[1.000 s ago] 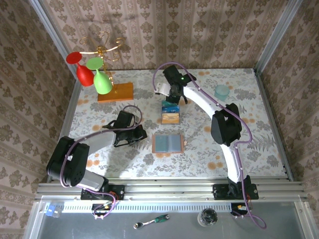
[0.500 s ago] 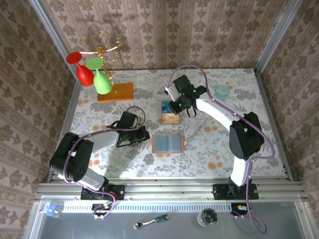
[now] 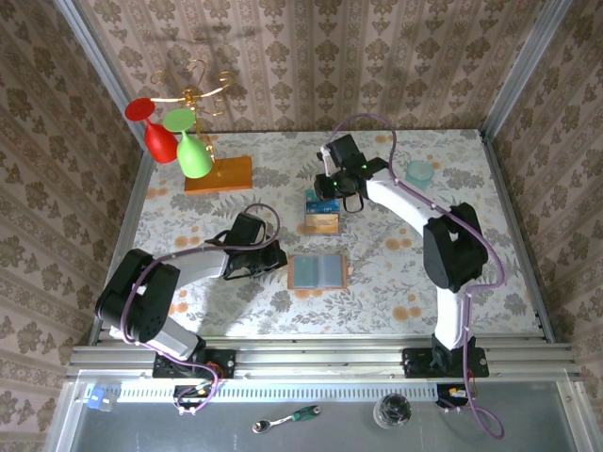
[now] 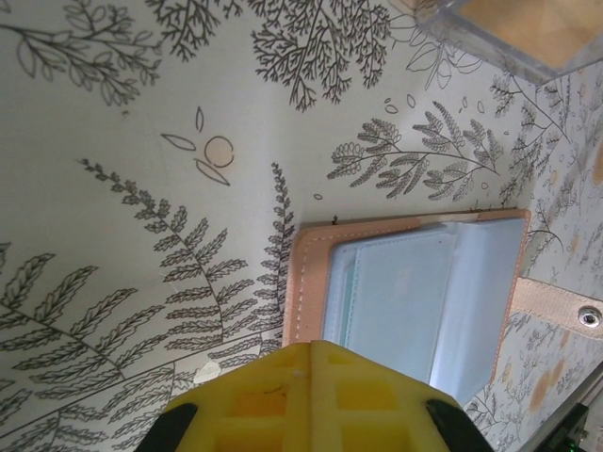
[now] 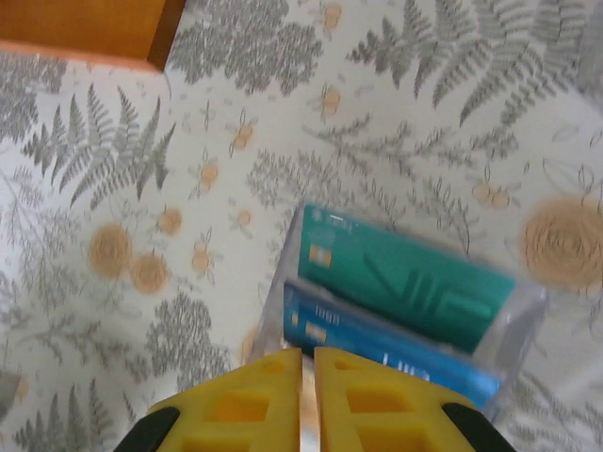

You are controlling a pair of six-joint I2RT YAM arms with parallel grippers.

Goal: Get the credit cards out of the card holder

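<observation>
The card holder (image 3: 318,271) lies open on the table, grey-blue pockets up inside a brown rim (image 4: 311,282). My left gripper (image 3: 279,261) is shut, its yellow tips (image 4: 311,347) at the holder's left edge with nothing between them. Behind the holder, the credit cards sit in a clear plastic box (image 3: 321,213): a teal card (image 5: 415,278), a blue card (image 5: 377,344) and an orange-tan card (image 3: 321,224). My right gripper (image 3: 323,191) hovers over the box's far end. Its jaws (image 5: 308,353) are shut to a thin slit above the blue card.
An orange wooden slab (image 3: 219,174) lies at the back left, beside a gold stand with red and green glasses (image 3: 179,137). A pale teal cup (image 3: 419,171) stands at the back right. Patterned walls close in the table on three sides.
My right arm turned its gripper above the clear box. My left gripper crept right toward the holder's edge.
</observation>
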